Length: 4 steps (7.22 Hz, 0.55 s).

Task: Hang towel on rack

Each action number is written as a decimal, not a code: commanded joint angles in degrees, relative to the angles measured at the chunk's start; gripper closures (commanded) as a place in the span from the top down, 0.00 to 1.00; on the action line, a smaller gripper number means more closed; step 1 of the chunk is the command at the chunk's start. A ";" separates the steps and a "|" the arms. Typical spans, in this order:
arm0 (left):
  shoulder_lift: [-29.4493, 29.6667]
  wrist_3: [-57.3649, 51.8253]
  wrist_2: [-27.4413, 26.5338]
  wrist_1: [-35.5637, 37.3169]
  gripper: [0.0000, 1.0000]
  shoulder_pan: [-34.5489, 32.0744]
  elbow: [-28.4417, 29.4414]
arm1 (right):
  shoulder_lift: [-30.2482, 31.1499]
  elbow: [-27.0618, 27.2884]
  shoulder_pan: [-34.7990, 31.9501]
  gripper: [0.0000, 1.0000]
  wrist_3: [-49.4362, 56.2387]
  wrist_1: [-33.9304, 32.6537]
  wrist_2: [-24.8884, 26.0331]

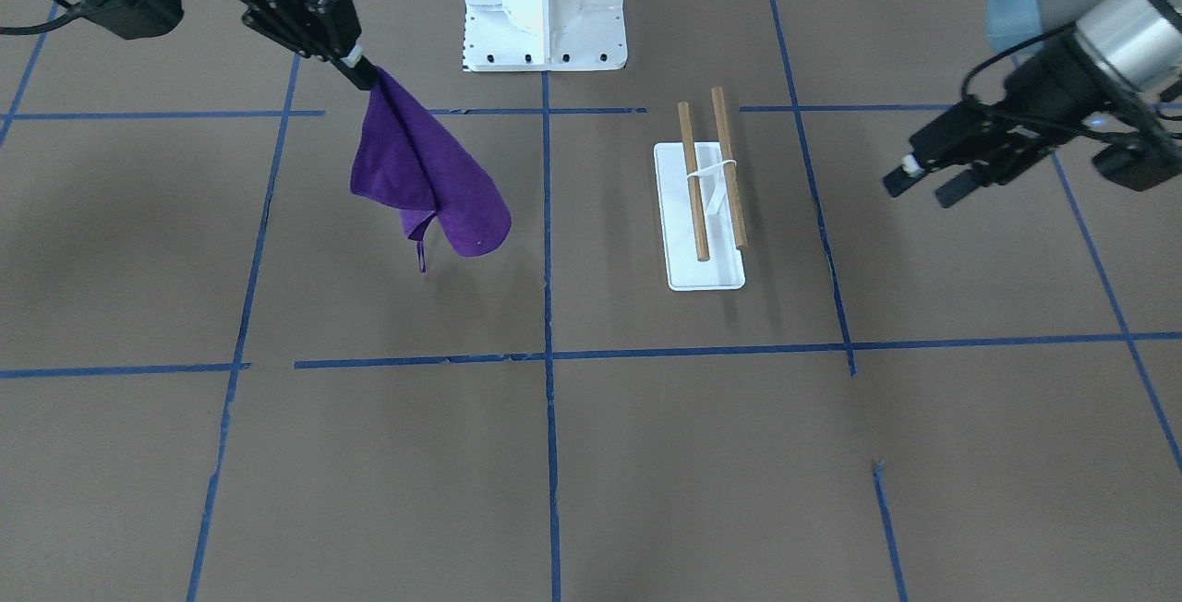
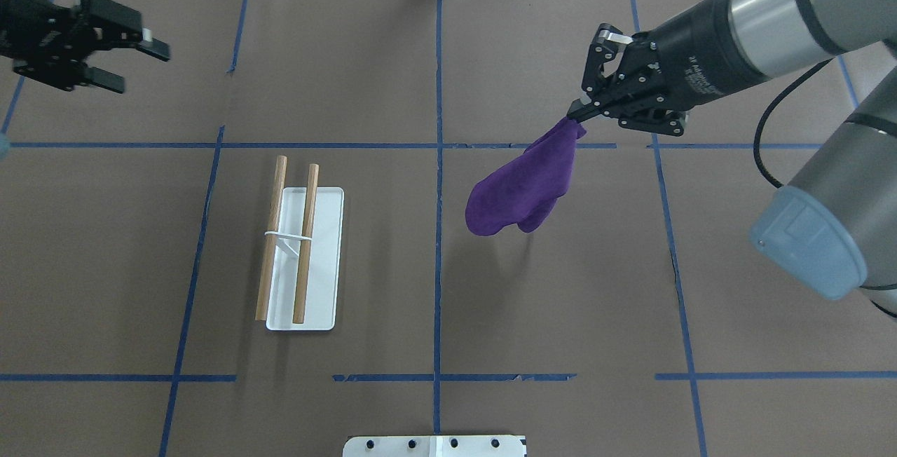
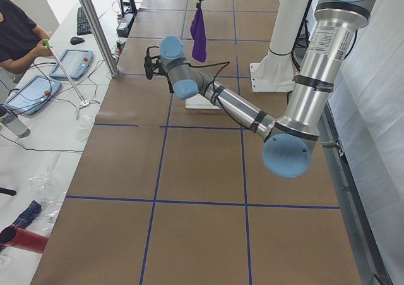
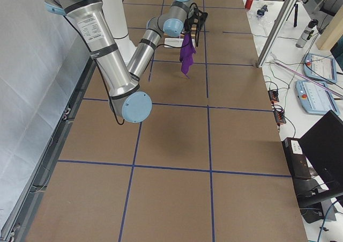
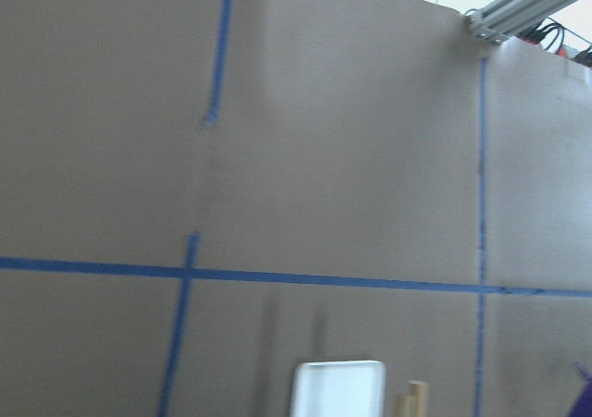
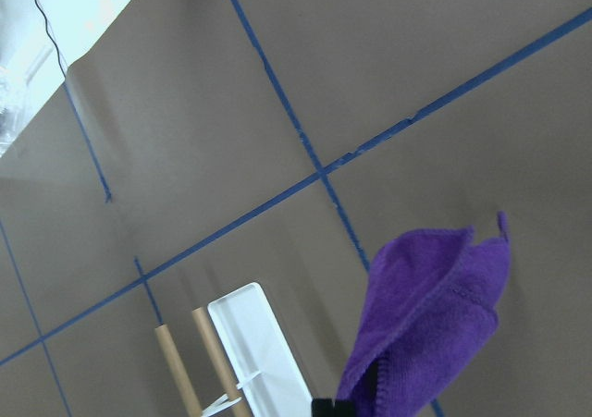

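Upper right of the overhead view, the right arm (image 2: 764, 15): brushed silver tube, black wrist sleeve with tiny white lettering, and a pale blue-grey cap (image 2: 806, 243) low at the right edge. A black cable (image 2: 758, 136) loops beneath it. Right gripper (image 2: 576, 116): black linkages, one silver plate on top, slim black jaws. Upper left, the left gripper (image 2: 146, 71), all black, with a white tab on one finger. In the left side view, the left arm (image 3: 237, 108): silver tubes, black rings, blue caps. White pedestal (image 2: 434, 446) with dark bolts, bottom centre.
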<state>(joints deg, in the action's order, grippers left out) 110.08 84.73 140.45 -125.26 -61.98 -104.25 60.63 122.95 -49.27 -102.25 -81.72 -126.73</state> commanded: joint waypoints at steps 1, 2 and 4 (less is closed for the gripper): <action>8.20 23.73 -9.45 -0.78 1.00 12.09 -0.16 | -4.98 -0.96 2.86 0.00 -8.30 -0.02 6.04; 10.22 30.77 -13.15 -0.52 1.00 16.75 0.79 | -6.91 -0.96 3.04 0.00 -10.06 -0.02 7.45; 11.90 39.94 -14.68 -0.25 1.00 20.04 2.81 | -9.12 -0.87 3.04 0.00 -12.54 -0.02 7.90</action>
<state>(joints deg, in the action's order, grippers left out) 120.66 118.54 126.99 -125.66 -44.25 -102.73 52.87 122.04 -46.30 -113.54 -81.74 -119.35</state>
